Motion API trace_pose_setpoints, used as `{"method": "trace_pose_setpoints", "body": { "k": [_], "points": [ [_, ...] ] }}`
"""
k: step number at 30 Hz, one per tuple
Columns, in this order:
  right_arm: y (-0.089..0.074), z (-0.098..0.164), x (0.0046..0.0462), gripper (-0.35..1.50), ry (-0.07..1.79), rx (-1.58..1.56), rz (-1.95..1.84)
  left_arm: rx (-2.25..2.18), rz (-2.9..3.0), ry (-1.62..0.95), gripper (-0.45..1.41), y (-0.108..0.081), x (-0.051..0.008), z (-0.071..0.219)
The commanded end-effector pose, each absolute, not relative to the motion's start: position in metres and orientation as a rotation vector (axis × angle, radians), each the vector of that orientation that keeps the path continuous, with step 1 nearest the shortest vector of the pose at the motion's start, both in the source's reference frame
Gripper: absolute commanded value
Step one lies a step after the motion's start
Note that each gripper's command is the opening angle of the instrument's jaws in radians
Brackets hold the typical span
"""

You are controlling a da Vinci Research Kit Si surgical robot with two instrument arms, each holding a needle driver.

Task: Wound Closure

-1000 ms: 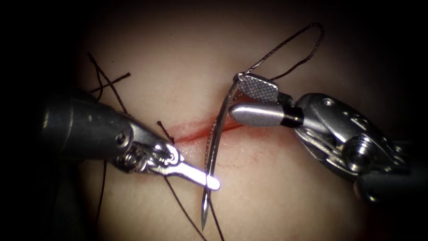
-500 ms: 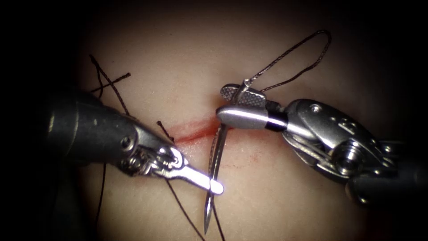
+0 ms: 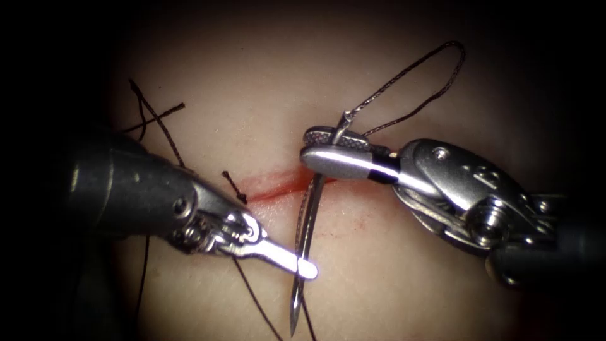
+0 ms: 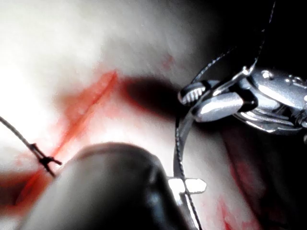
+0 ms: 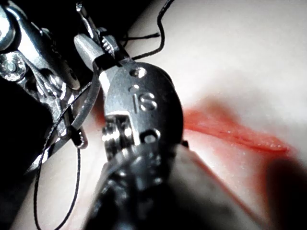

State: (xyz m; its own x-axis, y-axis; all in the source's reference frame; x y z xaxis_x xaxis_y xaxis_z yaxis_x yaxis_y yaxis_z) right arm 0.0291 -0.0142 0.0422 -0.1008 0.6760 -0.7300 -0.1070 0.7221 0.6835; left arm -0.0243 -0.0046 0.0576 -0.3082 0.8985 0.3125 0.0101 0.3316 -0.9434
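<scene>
Pale tissue (image 3: 252, 82) lies under both tools, with the cut (image 3: 278, 186) running across it as a red line and faint red fluid (image 3: 353, 221) staining the surface below it. Right tool (image 3: 325, 148) comes in from the right and its jaws are closed on the needle (image 3: 307, 227) near its thread end, just above the cut's right end. From there the needle curves down across the cut, out of the tissue, its point low near the frame's edge. Left tool (image 3: 297, 265) has narrow jaws pinching the needle's mid-curve below the cut. Thread (image 3: 416, 69) loops up from the needle's end above the right tool. Dark cut ends (image 3: 154, 113) cross at upper left, and a short end (image 3: 233, 186) sits at the cut's left end.
</scene>
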Motion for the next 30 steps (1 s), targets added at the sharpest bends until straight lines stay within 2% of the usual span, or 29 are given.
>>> {"method": "trace_pose_setpoints", "body": {
  "k": [1,3,13,17,19,22,25,27,30],
  "points": [
    [-0.0137,0.0421,0.0291,-0.35,1.544,0.488,0.701,-0.884,1.153,-1.584,1.16,-0.0045,-0.0247,0.0582],
    [-0.0134,0.0418,0.0282,-0.35,1.531,0.502,0.698,-0.93,1.169,-1.543,1.3,-0.0042,-0.0243,0.0585],
    [-0.0116,0.0408,0.0219,-0.35,1.373,0.455,0.492,-0.968,1.174,-1.509,1.28,-0.0028,-0.0222,0.0594],
    [-0.013,0.04,0.0198,-0.35,1.281,0.75,0.744,-0.963,1.18,-1.509,1.25,-0.0028,-0.0219,0.0593],
    [-0.0134,0.0399,0.02,-0.35,1.291,0.867,0.864,-0.961,1.19,-1.502,1.25,-0.0028,-0.0219,0.0593],
    [-0.0131,0.0401,0.0219,-0.35,1.471,0.883,0.974,-0.962,1.199,-1.497,1.25,-0.0028,-0.0219,0.0593],
    [-0.0125,0.0406,0.0244,-0.35,1.611,0.772,1.122,-0.962,1.214,-1.489,1.25,-0.0025,-0.0218,0.0591],
    [-0.0118,0.0413,0.0262,-0.35,1.629,0.673,1.221,-0.974,1.233,-1.478,1.18,-0.0021,-0.0219,0.0588],
    [-0.0108,0.0424,0.027,-0.35,1.668,0.502,1.206,-0.975,1.271,-1.452,1.23,-0.0018,-0.022,0.0592]
  ]
}}
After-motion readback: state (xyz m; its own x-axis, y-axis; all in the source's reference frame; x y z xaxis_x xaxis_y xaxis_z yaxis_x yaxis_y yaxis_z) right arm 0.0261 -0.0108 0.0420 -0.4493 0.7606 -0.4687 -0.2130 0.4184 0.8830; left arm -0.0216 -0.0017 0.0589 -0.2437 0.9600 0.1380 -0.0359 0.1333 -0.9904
